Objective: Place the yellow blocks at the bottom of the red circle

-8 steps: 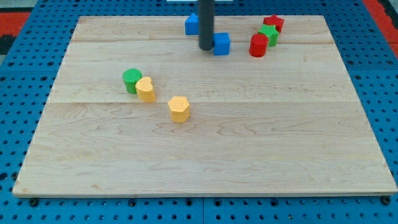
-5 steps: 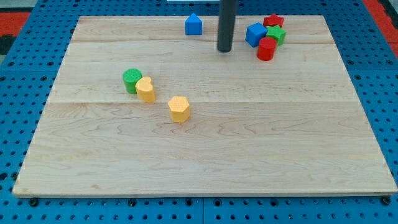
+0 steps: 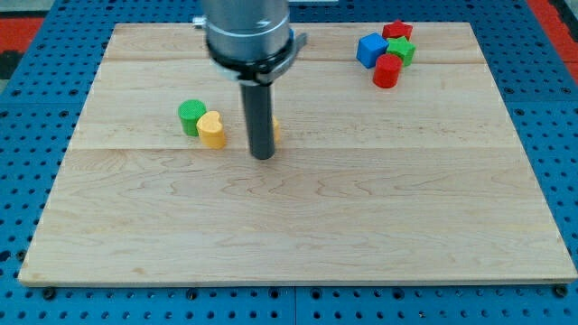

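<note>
My tip [image 3: 262, 156] rests on the wooden board [image 3: 298, 235] left of centre. A yellow hexagon block [image 3: 275, 132] is almost wholly hidden behind the rod; only a sliver shows at the rod's right edge. A yellow heart-shaped block [image 3: 211, 130] lies just left of my tip, touching a green cylinder [image 3: 191, 117]. The red cylinder [image 3: 386, 70] stands at the view's top right, far from both yellow blocks.
A blue cube [image 3: 370, 50], a green star block [image 3: 402, 51] and a red star block [image 3: 396, 32] cluster around the red cylinder. The arm's grey body [image 3: 247, 36] covers the board's top middle.
My tip pushed the blue cube right into the red and green cluster, then swung down and left to the yellow hexagon. The hexagon now sits slightly higher. The blue house block is hidden by the arm.
</note>
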`<state>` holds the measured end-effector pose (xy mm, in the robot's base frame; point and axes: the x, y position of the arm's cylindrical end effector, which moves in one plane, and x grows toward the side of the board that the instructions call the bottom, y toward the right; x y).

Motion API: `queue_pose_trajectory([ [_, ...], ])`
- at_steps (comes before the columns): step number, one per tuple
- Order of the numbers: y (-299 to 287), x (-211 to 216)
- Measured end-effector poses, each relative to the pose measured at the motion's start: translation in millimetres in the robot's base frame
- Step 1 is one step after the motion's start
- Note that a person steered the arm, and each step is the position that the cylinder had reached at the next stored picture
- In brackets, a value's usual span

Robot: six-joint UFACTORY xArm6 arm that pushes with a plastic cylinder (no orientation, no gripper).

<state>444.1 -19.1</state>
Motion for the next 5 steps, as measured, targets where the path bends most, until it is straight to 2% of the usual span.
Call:
queue_pose_trajectory([
  [1,48.1,-23.8],
  [2,51.5,-27.9],
  [3,22.5,21.5],
  [4,-75.0,29.6],
  [5,-148.3,23.3],
])
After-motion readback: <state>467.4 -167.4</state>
